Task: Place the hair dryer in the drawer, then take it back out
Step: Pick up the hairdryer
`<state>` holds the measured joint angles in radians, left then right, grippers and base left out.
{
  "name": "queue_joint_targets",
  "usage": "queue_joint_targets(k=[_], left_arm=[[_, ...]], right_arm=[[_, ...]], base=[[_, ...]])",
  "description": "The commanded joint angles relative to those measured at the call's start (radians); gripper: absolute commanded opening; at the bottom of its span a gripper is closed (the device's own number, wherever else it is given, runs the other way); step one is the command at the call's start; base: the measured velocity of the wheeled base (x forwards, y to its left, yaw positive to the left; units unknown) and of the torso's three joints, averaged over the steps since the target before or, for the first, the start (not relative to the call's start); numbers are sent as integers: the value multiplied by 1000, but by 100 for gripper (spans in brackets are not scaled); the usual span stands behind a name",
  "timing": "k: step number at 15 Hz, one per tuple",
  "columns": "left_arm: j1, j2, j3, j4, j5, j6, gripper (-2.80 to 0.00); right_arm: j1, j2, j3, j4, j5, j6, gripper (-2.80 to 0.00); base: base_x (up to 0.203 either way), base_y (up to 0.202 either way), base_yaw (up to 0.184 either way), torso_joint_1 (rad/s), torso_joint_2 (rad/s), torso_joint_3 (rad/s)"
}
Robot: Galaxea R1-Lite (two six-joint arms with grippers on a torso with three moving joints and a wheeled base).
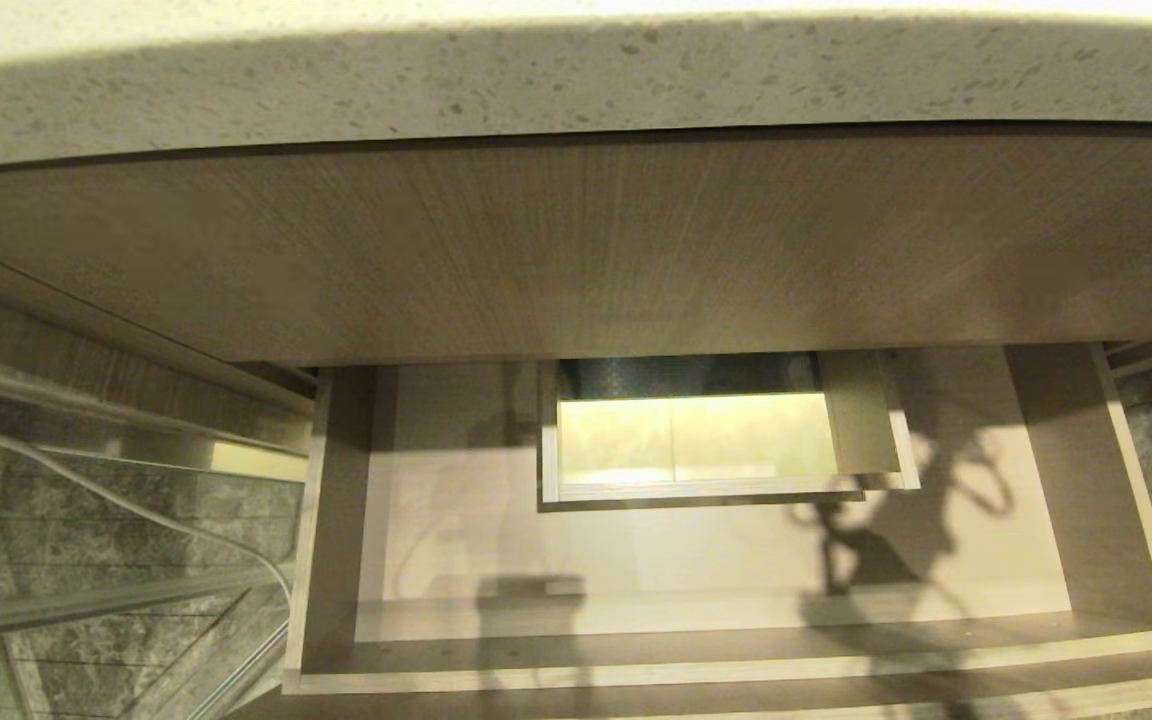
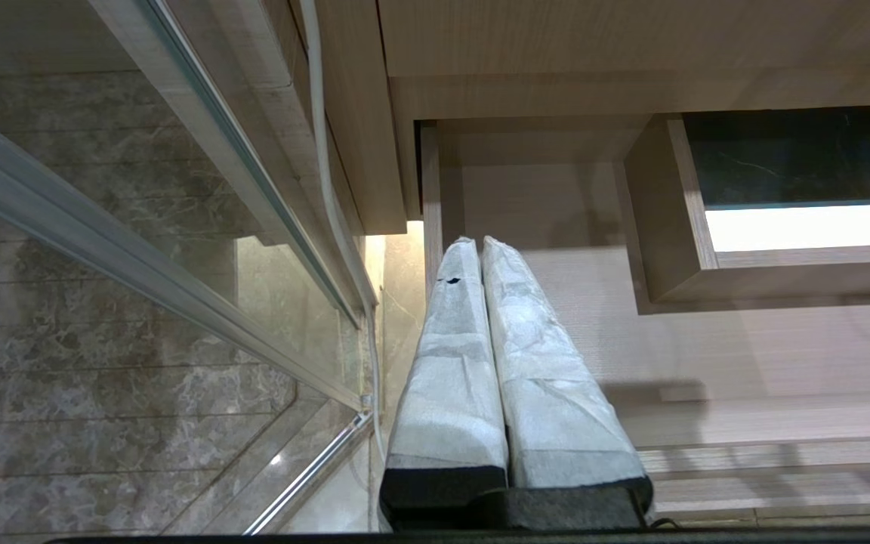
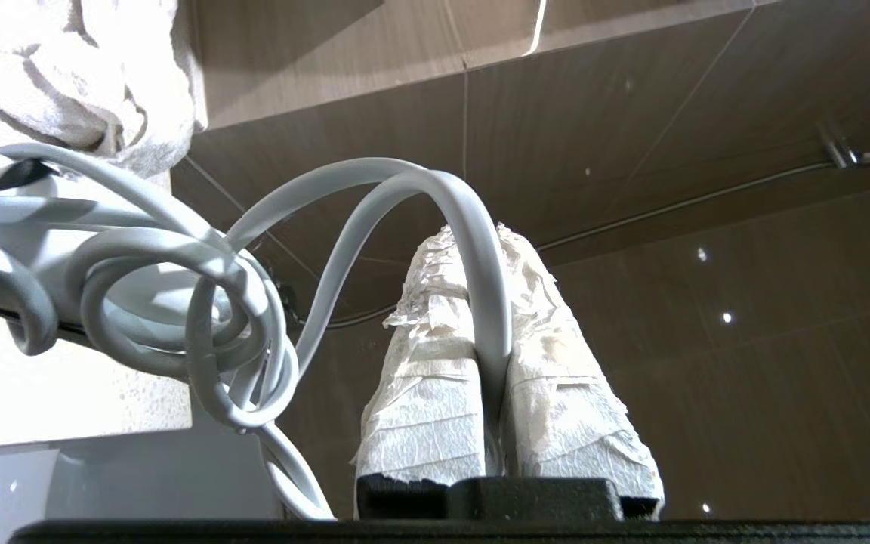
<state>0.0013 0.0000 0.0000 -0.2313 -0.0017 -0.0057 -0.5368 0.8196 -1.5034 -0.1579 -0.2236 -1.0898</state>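
The drawer (image 1: 716,570) stands pulled out below the counter, wide and shallow, with a boxed cut-out (image 1: 706,440) in its middle. Nothing lies in it; only a shadow of a looped cord falls on its right half. In the right wrist view my right gripper (image 3: 473,234) is shut on a loop of the hair dryer's pale cord (image 3: 473,249). The bundled cord and the hair dryer's white body (image 3: 4,227) hang beside the fingers, up at counter level. My left gripper (image 2: 476,243) is shut and empty, parked over the drawer's left wall (image 2: 429,196). Neither arm shows in the head view.
A speckled stone counter (image 1: 576,80) and a tall wood-grain panel (image 1: 576,250) overhang the drawer. To the left are a glass door frame (image 1: 86,600), a thin white cable (image 1: 136,505) and marble floor. A white towel (image 3: 95,68) lies near the dryer.
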Motion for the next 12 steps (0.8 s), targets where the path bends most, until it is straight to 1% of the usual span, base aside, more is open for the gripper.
queue_joint_targets(k=[1,3,6,7,8,12], left_arm=[[0,0,40,-2,0,0,-280],[0,0,40,-2,0,0,-280],[0,0,40,-2,0,0,-280],[0,0,40,-2,0,0,-280],[0,0,40,-2,0,0,-280],[0,0,40,-2,0,0,-280]], right_arm=[[-1,-4,-12,6,-5,-21,-280],[0,-13,-18,21,-16,-81,-280],[1,-45,-21,72,-31,-87,-280],[1,-58,-21,81,-61,-91,-280],[0,-73,-20,91,-74,-98,-280],[-4,-103,-23,113,-77,-117,-280]], base=[[0,0,0,0,0,0],[0,0,0,0,0,0],[0,0,0,0,0,0],[0,0,0,0,0,0],[0,0,0,0,0,0],[0,0,0,0,0,0]])
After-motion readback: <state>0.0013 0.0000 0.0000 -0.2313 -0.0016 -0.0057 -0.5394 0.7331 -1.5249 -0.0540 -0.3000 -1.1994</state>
